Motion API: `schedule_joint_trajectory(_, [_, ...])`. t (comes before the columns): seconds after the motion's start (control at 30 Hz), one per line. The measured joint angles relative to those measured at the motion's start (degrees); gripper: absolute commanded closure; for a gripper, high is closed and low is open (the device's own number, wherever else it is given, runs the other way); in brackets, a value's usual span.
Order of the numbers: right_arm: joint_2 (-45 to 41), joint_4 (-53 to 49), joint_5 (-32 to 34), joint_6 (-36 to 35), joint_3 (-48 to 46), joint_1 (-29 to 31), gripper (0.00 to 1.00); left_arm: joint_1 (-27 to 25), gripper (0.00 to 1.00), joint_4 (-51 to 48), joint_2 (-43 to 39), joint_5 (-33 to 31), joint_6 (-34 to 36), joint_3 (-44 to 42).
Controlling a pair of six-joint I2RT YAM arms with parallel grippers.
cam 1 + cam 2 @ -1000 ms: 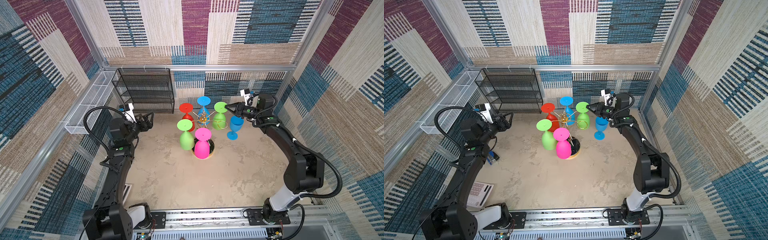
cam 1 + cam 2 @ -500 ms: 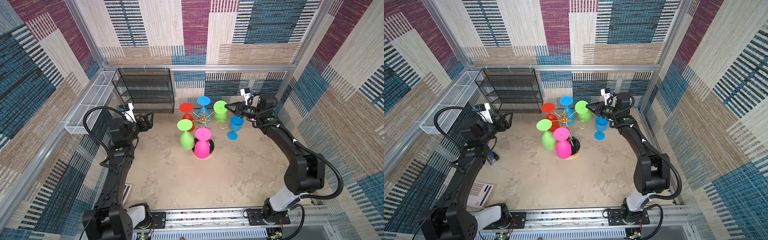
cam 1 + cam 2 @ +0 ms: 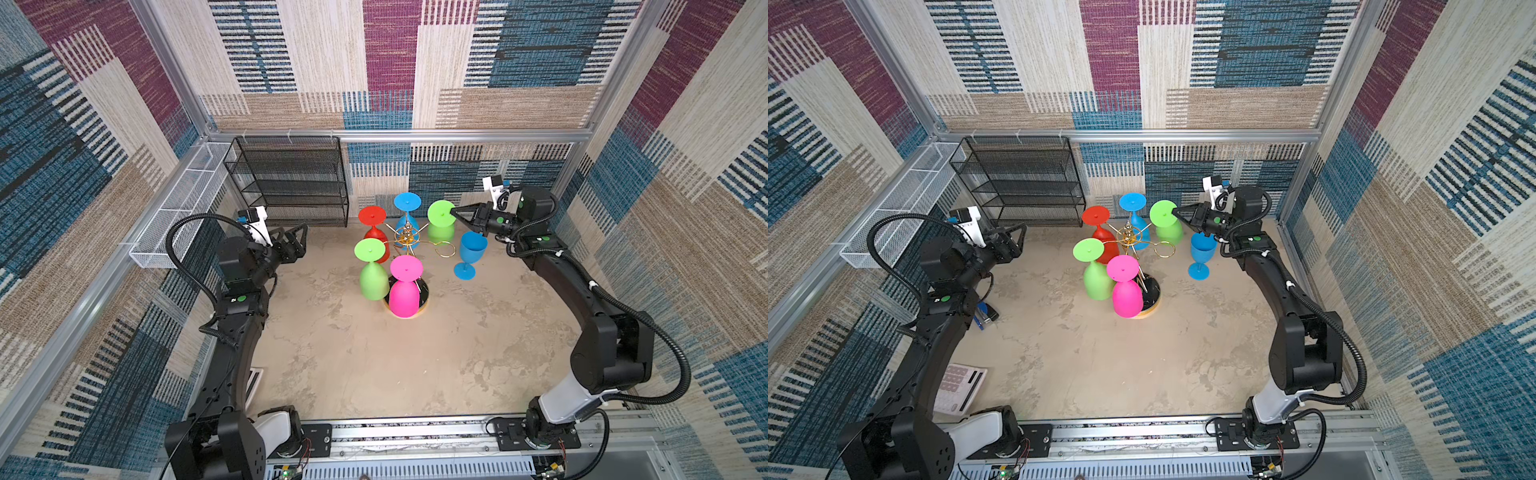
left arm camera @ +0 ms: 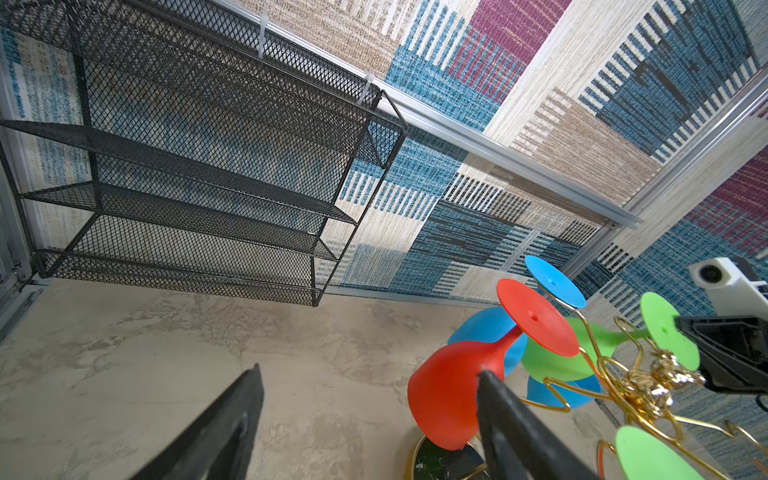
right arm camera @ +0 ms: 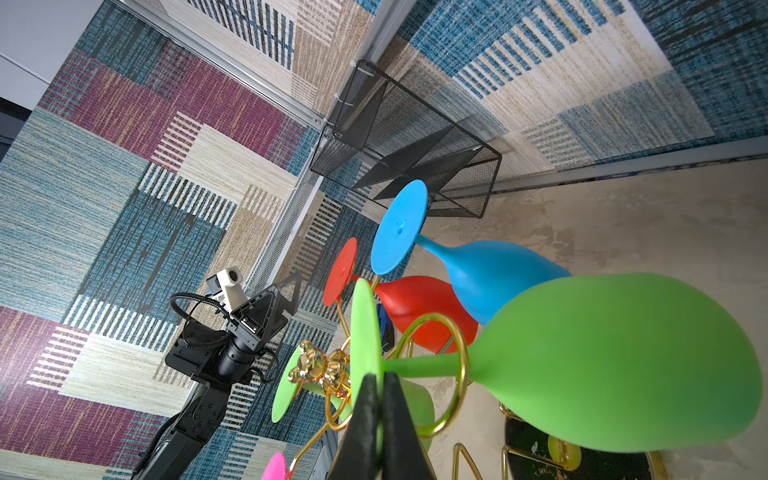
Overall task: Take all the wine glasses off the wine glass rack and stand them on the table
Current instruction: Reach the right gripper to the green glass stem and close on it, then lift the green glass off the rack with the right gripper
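On the rack [image 3: 406, 240], the green wine glass [image 5: 623, 361] looks light, stiff, slippery; right fingers [image 5: 365, 419] pinch its foot, left fingers [image 4: 228, 424] wide.

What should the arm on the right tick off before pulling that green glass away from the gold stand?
1. Right jaws shut on the round foot of the green plastic wine glass: ok.
2. Stem free of the gold wire wine glass rack: not ok, it passes through a ring-ended arm.
3. Left jaws open, apart from the rack: ok.
4. Way out clear: cannot tell; the upright blue plastic wine glass stands close beneath the right arm.
5. Rack upright on its round black base: ok.
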Motion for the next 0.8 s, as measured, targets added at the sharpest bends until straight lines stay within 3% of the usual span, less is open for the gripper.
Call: schedule_joint_trajectory(0.8, [-2.25, -0.55, 0.04, -0.26, -1.84, 2.86, 1.0, 0.0, 0.18, 0.26, -0.39, 0.79, -0.17, -0.28])
